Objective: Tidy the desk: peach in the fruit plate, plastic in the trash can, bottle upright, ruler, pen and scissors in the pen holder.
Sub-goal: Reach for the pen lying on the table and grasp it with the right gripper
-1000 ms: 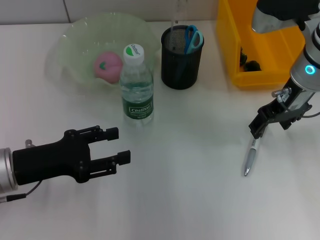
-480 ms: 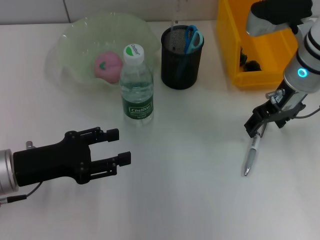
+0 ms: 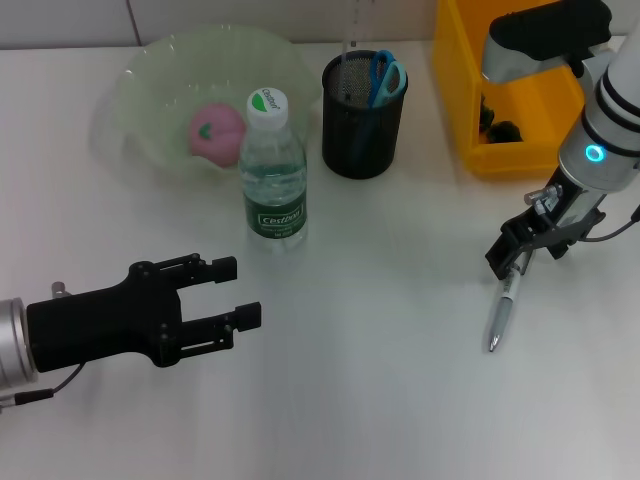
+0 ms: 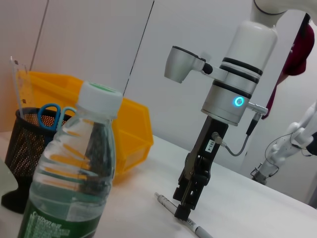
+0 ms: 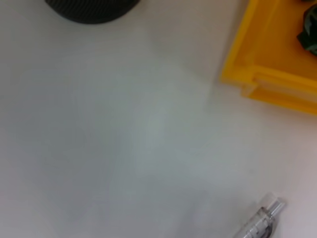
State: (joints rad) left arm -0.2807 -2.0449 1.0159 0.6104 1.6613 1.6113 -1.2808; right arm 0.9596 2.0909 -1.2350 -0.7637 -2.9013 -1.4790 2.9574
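A silver pen lies flat on the white table at the right. My right gripper hangs just above the pen's far end, pointing down. The pink peach rests in the pale green fruit plate. In front of the plate the water bottle stands upright. Blue scissors and a clear ruler stick out of the black mesh pen holder. Dark crumpled plastic lies in the yellow trash can. My left gripper is open at the lower left, holding nothing.
In the right wrist view the pen shows at one edge, with the yellow bin's corner and the holder's base farther off. The left wrist view has the bottle close in front and the right gripper beyond.
My right gripper has shifted a little to the left and down above the pen's end. The pen and the left arm have not moved.
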